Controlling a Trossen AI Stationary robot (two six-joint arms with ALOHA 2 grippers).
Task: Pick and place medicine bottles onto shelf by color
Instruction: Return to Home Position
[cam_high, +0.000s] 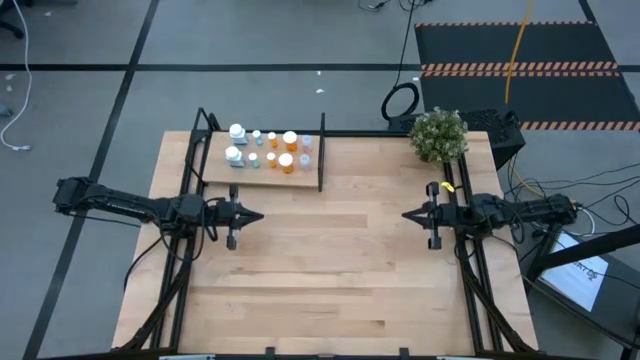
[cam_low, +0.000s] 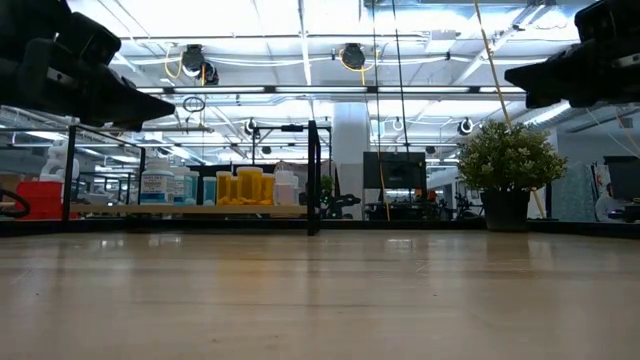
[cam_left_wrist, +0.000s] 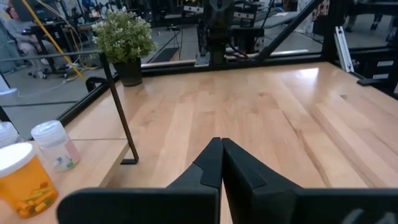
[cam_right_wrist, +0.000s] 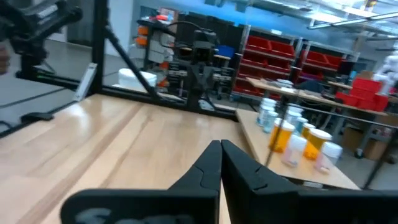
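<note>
Left hand and right hand level over desk, pinched closed, empty.
Tips facing across open centre; medicine bottles grouped on shelf, upper left.

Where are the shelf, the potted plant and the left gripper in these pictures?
shelf (cam_high: 256, 178): high view, bare front strip of its plank.
potted plant (cam_high: 438, 134): high view, middle of its foliage.
left gripper (cam_high: 260, 215): high view, tip of its shut fingers.

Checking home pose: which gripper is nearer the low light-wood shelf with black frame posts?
Left. The left gripper, shut, hovers just off the shelf's long inner edge. The right gripper, also shut, hovers across the table, well past the shelf's black divider end.
</note>
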